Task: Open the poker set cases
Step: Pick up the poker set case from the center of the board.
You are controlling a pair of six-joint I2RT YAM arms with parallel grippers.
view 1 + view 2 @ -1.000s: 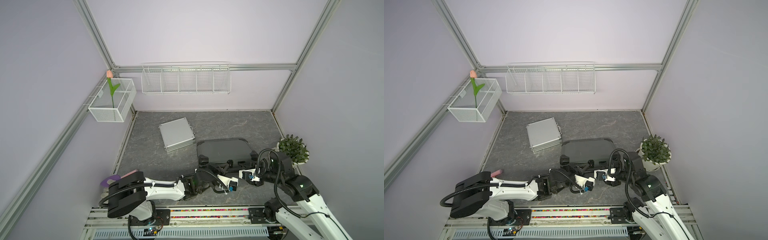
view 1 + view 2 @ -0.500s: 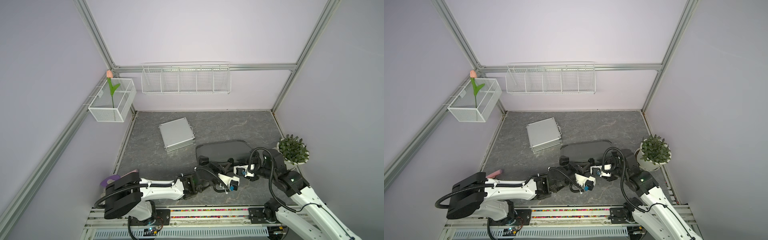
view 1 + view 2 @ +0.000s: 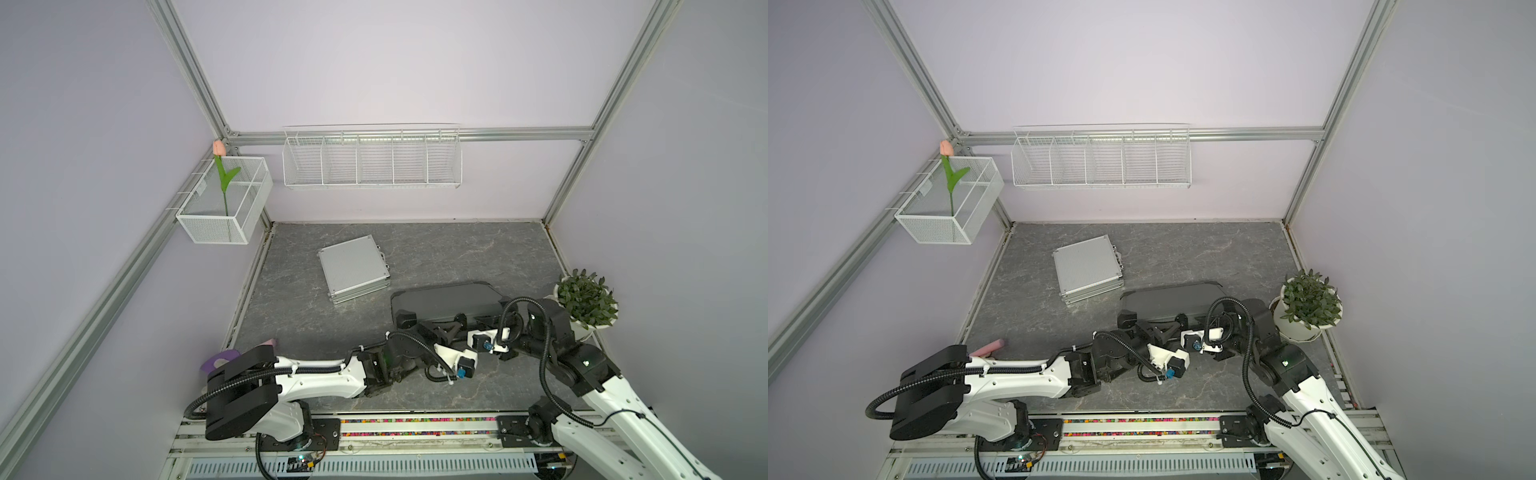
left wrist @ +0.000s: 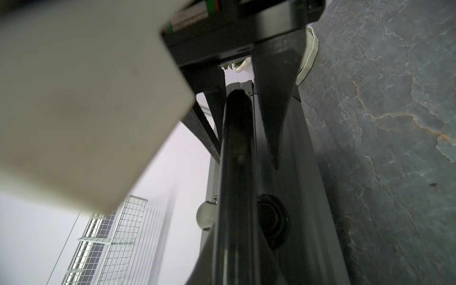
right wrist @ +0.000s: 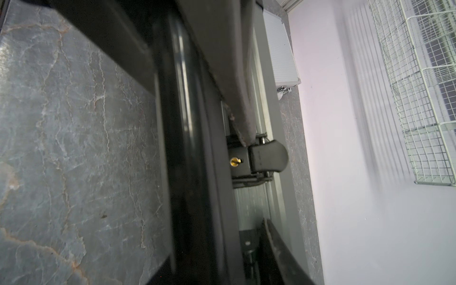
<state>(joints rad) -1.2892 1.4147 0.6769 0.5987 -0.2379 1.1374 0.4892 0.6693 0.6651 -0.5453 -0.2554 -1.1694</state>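
Observation:
The small silver case (image 3: pixel 354 269) lies shut and flat at mid-table, also in the right wrist view (image 5: pixel 281 49). The larger dark grey case (image 3: pixel 446 301) (image 3: pixel 1169 297) sits to its right, its top tilted up along the near edge. Both grippers meet at that near edge. My left gripper (image 3: pixel 444 331) is shut and lies along the edge by the handle. My right gripper (image 3: pixel 471 328) faces it. In the left wrist view its fingers (image 4: pixel 271 111) straddle a black bar, nearly touching it. A black latch (image 5: pixel 267 158) stands out from the case.
A potted plant (image 3: pixel 586 299) stands right beside the right arm. White wire baskets hang on the back wall (image 3: pixel 372 160) and the left wall (image 3: pixel 224 205), the latter with a tulip. Pink and purple items (image 3: pixel 224 358) lie by the left arm's base.
The dark case's top has tilted up at its near edge. My right gripper moved in toward that edge and its jaws have narrowed. The left gripper stayed shut in place.

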